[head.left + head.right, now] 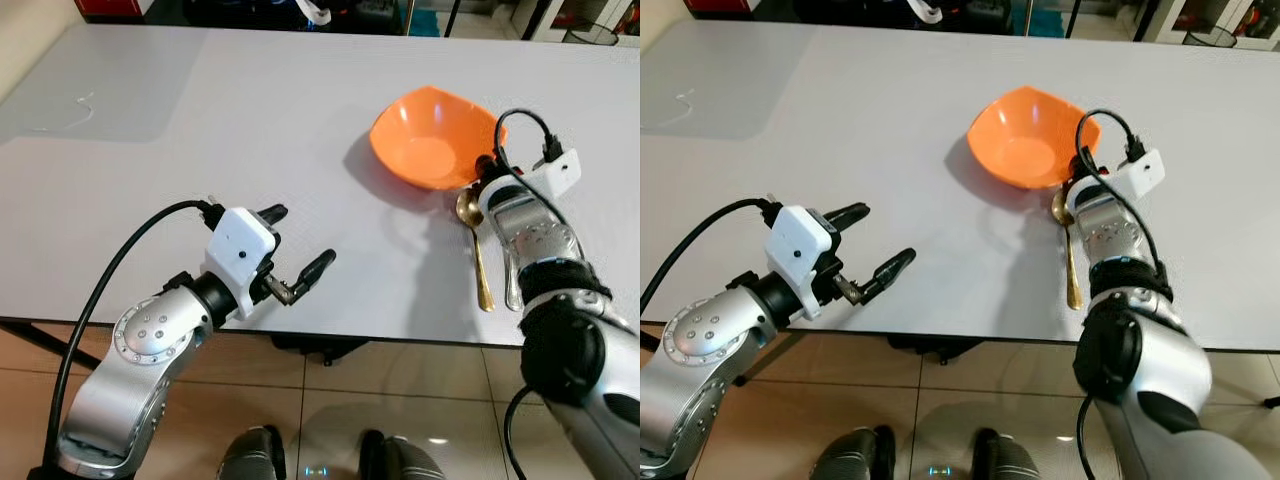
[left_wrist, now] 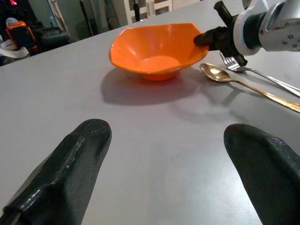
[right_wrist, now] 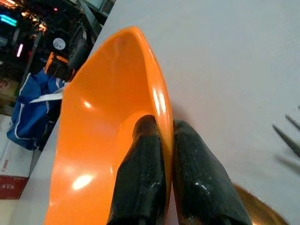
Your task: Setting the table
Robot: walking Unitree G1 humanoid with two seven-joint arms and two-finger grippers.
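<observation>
The right gripper [image 3: 161,154] has its two black fingers pinched tight on the rim of the orange bowl [image 1: 432,138], one finger inside the wall and one outside, at the bowl's near right corner. That grip suggests the step in hand is placing or adjusting the bowl on the table; the bowl appears to sit flat, though whether its base bears fully on the surface cannot be told. Just beside the gripper lie a gold spoon [image 1: 476,243] and, on its right, a silver fork [image 2: 255,71], both with their handles pointing back toward the table's near edge, the spoon's head almost touching the bowl. The next move probably calls for letting go of the rim cleanly and drawing the fingers back without dragging the bowl or nudging the spoon close under the wrist. The left gripper [image 1: 297,258] hovers over the near edge of the table with its fingers spread wide and nothing between them, well apart from the bowl. The table [image 1: 200,150] is a smooth pale grey top; a thin clear mat [image 1: 90,85] lies at its far left. Below is a glossy tiled floor [image 1: 330,400], and beyond the far edge stand dark chair legs and cluttered shelves.
</observation>
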